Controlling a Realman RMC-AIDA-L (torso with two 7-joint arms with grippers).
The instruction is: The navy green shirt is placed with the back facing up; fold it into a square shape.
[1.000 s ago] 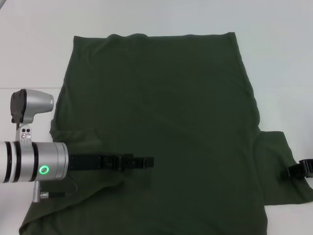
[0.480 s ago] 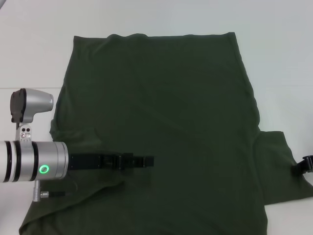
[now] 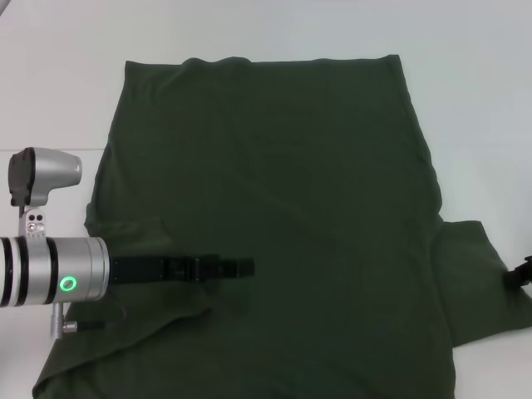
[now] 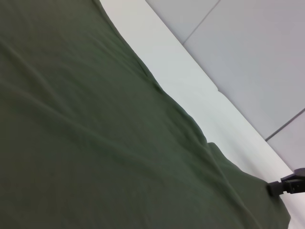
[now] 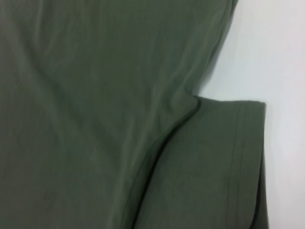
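L gripper: my left gripper (image 3: 241, 268) sits low over the shirt's mid-lower area, dark fingers pointing toward my right side; can't tell if fingers are apart or together, they read as one dark bar against the cloth.
L arm pose: silver forearm w/ green ring light comes in from my left edge, roughly level, wrist straight, reaching across the folded-in left part of the shirt.
R gripper: my right gripper (image 3: 521, 275) is only a dark tip at the far right edge of the head view, just beside the right sleeve's outer hem; also seen in the left wrist view (image 4: 288, 185) at the sleeve edge. Fingers' state: can't tell.
R arm pose: mostly out of frame; its wrist cam looks down on the sleeve and armpit seam.
Shirt place: the navy green shirt (image 3: 283, 183) lies flat on the white table (image 3: 482, 100), filling most of the middle, hem edge far from me, lower part running off the near edge of the view.
Shirt look: dark olive, plain side up, no print visible. Right sleeve spread out flat to my right. Left side shows a diagonal fold line near my left arm. Light wrinkles across the body; stitched hem on sleeve clear in right wrist view (image 5: 143, 95).
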